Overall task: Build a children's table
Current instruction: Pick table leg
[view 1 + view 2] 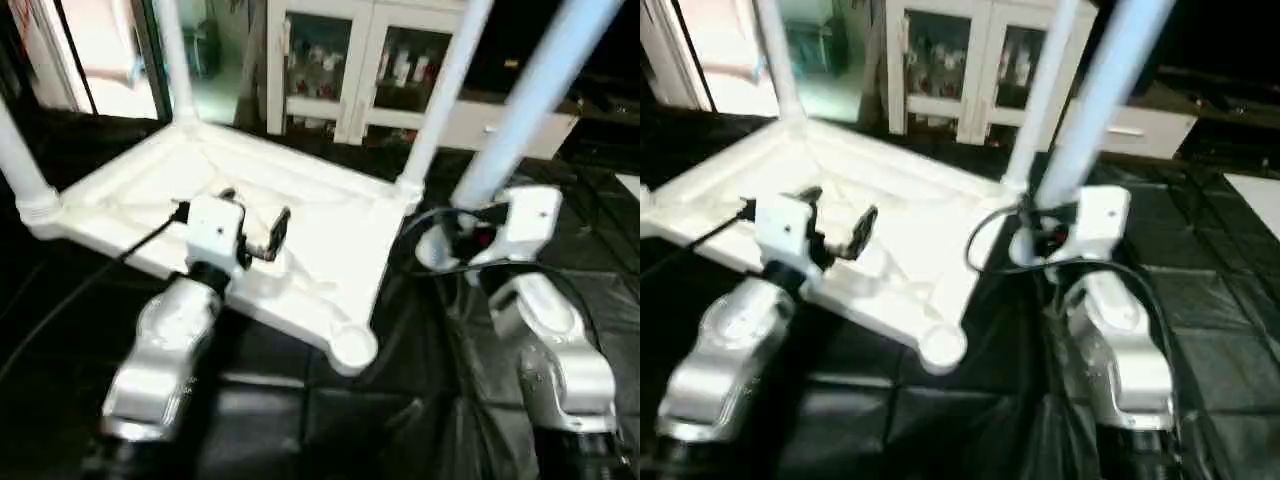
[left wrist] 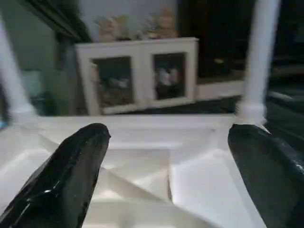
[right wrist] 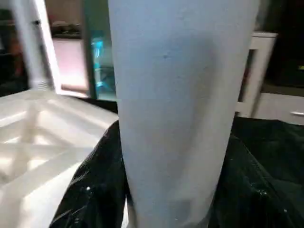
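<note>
Children's table top (image 1: 300, 215) lies upside down on the black tabletop (image 1: 300, 420), three legs standing up in its corners.
My right end effector (image 1: 462, 232) grips the fourth leg (image 1: 530, 95) beside the top; my left end effector (image 1: 250, 225) hangs wide open over the ribs, and the near corner socket (image 1: 352, 347) is empty.

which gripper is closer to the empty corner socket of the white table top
Left. The left gripper hovers open over the ribbed underside just beyond the empty corner socket; the right gripper, off the top's edge, holds a white tube leg.
</note>
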